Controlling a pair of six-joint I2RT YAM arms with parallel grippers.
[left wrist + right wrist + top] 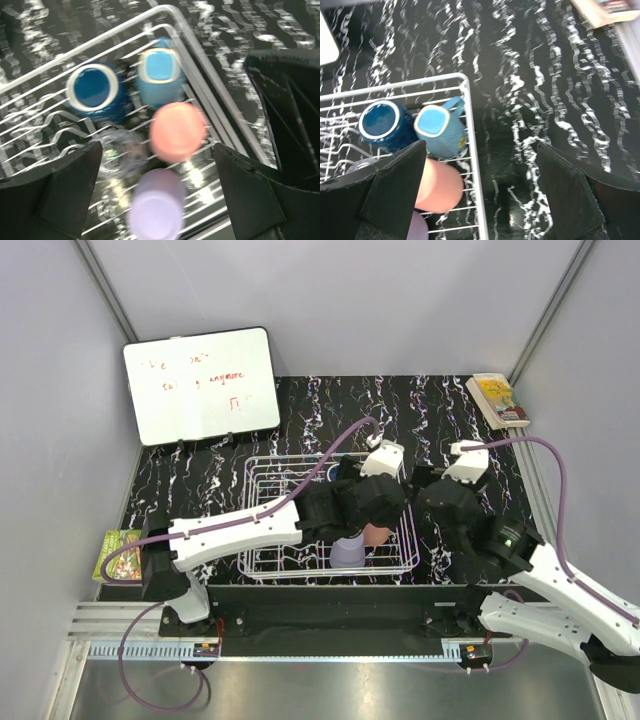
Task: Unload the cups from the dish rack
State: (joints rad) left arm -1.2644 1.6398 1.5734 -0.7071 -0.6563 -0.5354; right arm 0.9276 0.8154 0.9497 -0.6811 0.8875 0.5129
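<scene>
White wire dish rack (265, 475) mid-table; cups (177, 131) bunched at its 3 o'clock end. Left gripper (157, 155) above them, right gripper (480, 150) over that end's rim, both wide open, empty.

**One legible word, on the whiteboard**

The whiteboard (200, 385) carries faint red handwriting. Only "anymore", in its second line, reads with any confidence. The rest is too faint to make out. Print on the yellow-covered book (497, 398) and the green booklet (117, 552) is too small to read.
</scene>
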